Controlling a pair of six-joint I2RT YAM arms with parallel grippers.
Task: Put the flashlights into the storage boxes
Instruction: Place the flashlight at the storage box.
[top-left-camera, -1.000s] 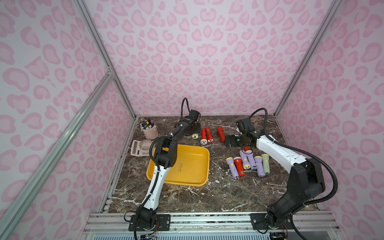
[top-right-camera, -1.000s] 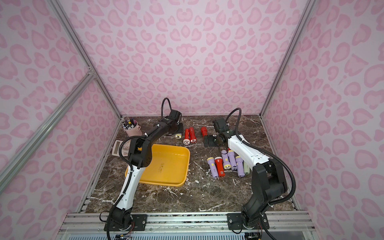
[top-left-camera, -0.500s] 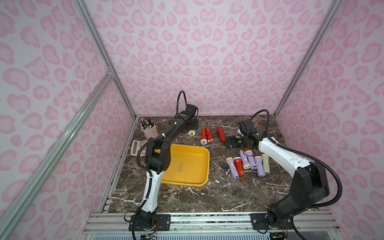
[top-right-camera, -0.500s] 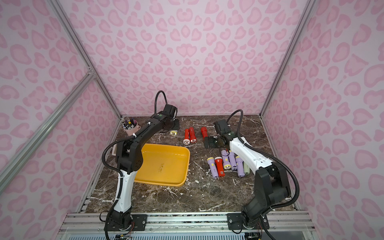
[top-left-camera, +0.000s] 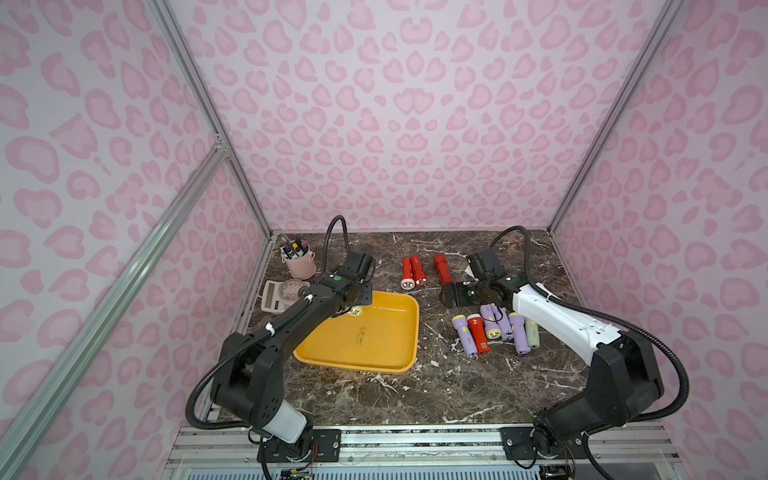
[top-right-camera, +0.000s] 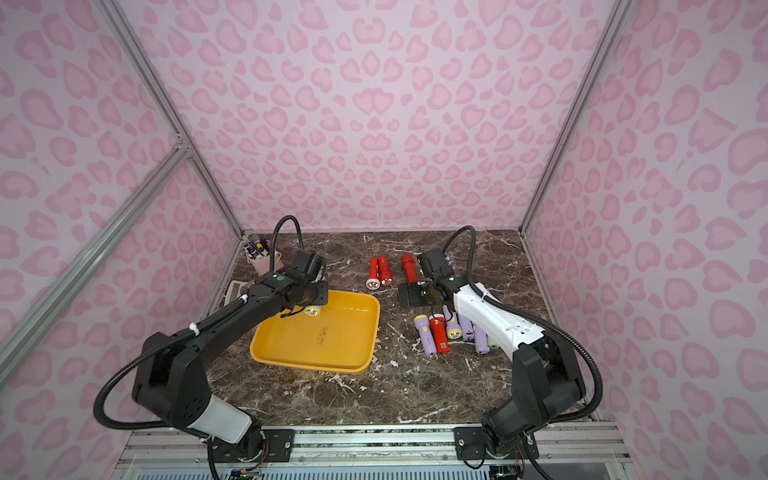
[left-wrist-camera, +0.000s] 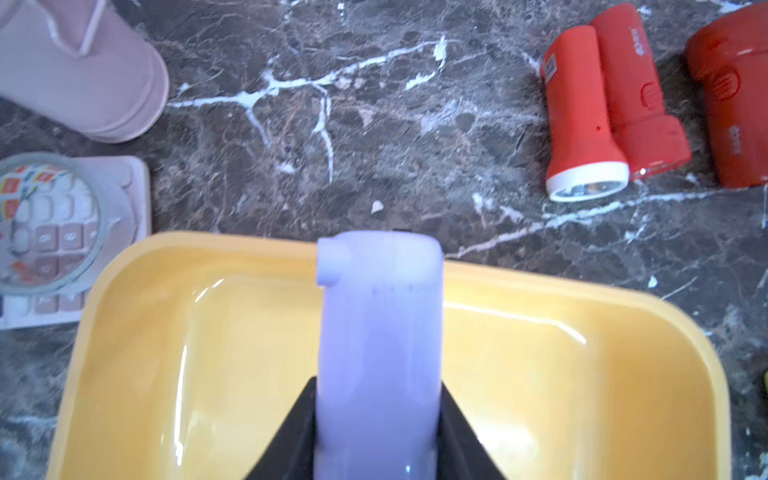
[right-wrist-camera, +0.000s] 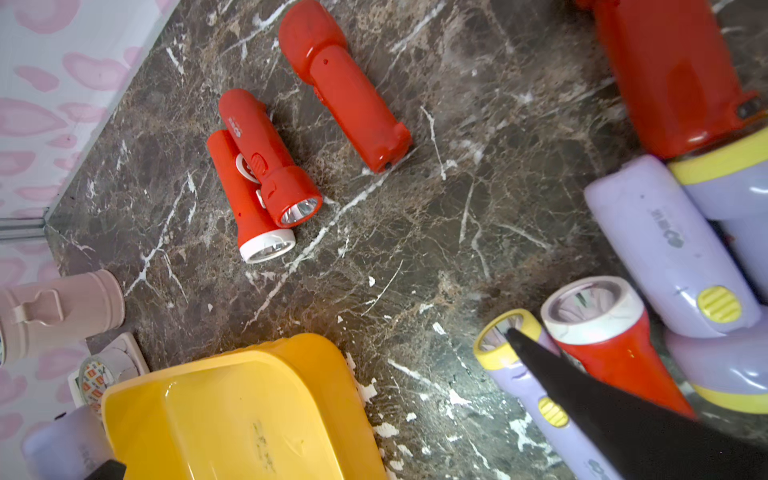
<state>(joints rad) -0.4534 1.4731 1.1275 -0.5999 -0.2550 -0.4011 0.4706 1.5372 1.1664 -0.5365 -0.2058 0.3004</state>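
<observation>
Pulled back from the far side of the dark marbled bench since a second ago, the left arm now reaches over the far rim of the shallow rectangular yellow plastic tray. The left end effector is clamped on a lilac plastic flashlight. In both top views the flashlight's yellow-trimmed head points toward the tray's near side, over the tray's far left part. Whether it touches the tray floor cannot be told.

The right arm has barely shifted. The right end effector hangs just beyond the tray's far right corner with its fingers spread wide apart and nothing between them.

Three red plastic flashlights lie on the bench beyond the tray's far edge, two of them touching side by side. A loose group of lilac, red and pale green flashlights lies to the right of the tray. A pink pen cup and a beige calculator stand beyond the tray's far left corner.
</observation>
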